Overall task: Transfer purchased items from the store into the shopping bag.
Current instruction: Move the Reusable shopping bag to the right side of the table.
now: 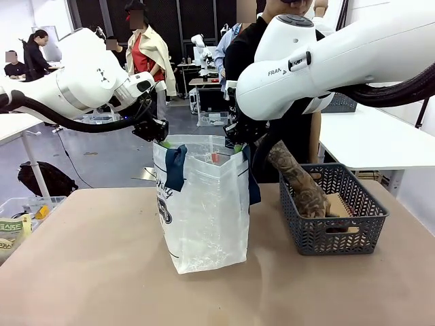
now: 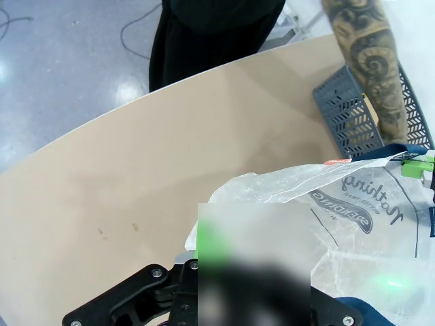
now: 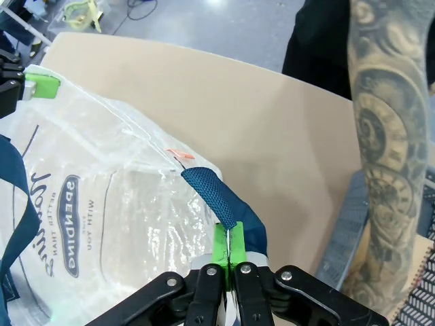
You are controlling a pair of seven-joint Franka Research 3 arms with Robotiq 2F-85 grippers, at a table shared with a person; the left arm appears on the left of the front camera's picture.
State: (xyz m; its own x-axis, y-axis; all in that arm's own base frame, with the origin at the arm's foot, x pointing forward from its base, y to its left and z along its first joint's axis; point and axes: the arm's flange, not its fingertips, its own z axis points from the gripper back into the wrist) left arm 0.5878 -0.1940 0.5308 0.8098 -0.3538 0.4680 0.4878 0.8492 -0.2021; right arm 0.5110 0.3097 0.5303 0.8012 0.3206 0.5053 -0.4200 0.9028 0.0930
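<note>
1. Two clamps: left gripper [image 1: 162, 139] and right gripper [image 3: 226, 244] each pinch the shopping bag [image 1: 204, 210] rim, mouth spread.
2. Film thin, floppy, slick; strap [image 3: 217, 197] seam looks the firmest hold.
3. Bag stands mid-table; basket [image 1: 319, 238] near, person's hand [image 1: 314, 200] inside.

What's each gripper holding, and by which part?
Both hold the shopping bag by its top rim: the right gripper pinches it beside the navy strap, the left gripper the opposite edge.
</note>
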